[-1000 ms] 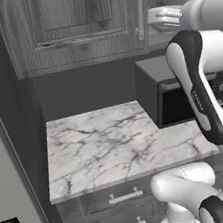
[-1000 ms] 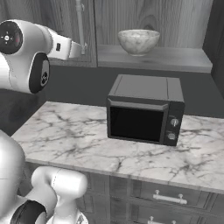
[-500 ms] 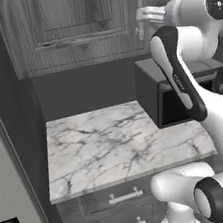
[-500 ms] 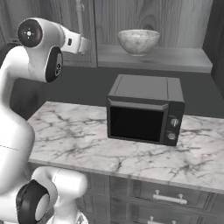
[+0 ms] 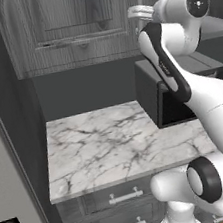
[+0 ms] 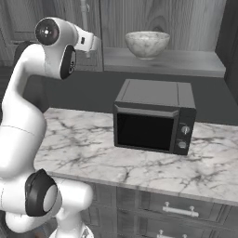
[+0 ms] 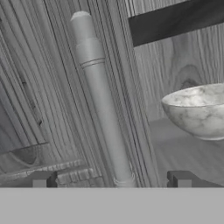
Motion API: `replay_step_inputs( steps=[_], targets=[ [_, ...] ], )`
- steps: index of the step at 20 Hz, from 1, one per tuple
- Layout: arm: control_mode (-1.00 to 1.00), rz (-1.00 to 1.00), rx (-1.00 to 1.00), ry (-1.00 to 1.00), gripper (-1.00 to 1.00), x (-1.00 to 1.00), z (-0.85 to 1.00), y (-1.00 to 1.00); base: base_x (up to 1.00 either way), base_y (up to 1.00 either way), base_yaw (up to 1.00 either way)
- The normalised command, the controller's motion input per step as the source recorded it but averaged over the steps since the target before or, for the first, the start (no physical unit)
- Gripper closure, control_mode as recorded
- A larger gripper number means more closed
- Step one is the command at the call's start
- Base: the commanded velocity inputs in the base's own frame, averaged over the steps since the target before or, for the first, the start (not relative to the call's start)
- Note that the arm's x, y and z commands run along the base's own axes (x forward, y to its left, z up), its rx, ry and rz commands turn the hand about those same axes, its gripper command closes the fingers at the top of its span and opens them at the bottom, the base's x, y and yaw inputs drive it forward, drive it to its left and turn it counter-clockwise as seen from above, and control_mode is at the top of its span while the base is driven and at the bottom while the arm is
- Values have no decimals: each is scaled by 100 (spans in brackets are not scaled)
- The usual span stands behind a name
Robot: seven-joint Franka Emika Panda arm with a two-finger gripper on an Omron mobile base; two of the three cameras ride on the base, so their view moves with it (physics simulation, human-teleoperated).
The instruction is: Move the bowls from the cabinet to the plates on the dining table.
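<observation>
We hold our gripper (image 7: 112,179) spread wide and empty, its tips either side of the cabinet's (image 7: 52,109) silver bar handle (image 7: 103,109), which stands upright ahead of us. The marble bowl (image 7: 199,111) sits on the open shelf (image 6: 162,60), ahead and off to one side, apart from us.

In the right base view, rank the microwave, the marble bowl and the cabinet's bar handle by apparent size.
1. microwave, clearly largest.
2. marble bowl.
3. bar handle, thinnest, partly hidden by the arm; the bowl sits farther back, so these two are unsure.
</observation>
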Motion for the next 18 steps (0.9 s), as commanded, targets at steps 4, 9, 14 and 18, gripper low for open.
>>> replay_step_inputs(
  steps=[4, 9, 14, 18],
  targets=[
    [-100, 0, 0, 0, -100, 55, 0, 0, 0, 0, 0],
    [-100, 0, 0, 0, -100, 56, 0, 0, 0, 0, 0],
    [-100, 0, 0, 0, -100, 62, 0, 0, 0, 0, 0],
    [-100, 0, 0, 0, -100, 60, 0, 0, 0, 0, 0]
  ],
)
